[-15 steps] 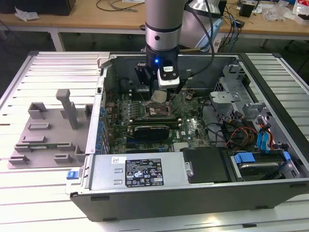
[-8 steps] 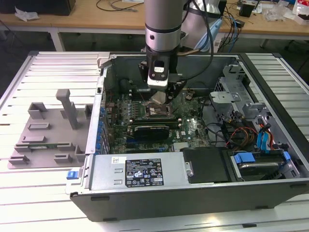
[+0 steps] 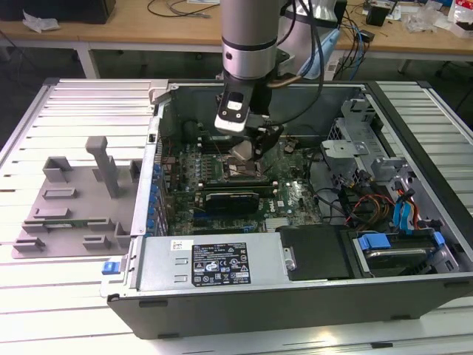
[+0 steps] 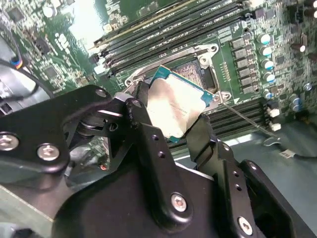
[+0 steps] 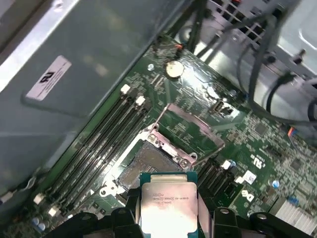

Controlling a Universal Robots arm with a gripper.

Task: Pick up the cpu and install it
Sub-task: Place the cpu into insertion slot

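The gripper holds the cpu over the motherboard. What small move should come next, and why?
Probably lower the cpu slowly toward the open socket. The gripper is shut on the cpu, which hangs above the socket, not seated, and the load plate is flipped open.

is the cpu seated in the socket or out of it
Out. The gripper holds the cpu above the socket, whose contact bed lies bare in the first wrist view.

Socket (image 5: 148, 166) open and clear beneath the held cpu (image 5: 168, 206); raised bracket (image 5: 171, 147) just beside it; memory slots (image 5: 99, 144) flanking both sides; loose cables (image 5: 256, 64) hanging over one motherboard (image 5: 237, 163) edge.
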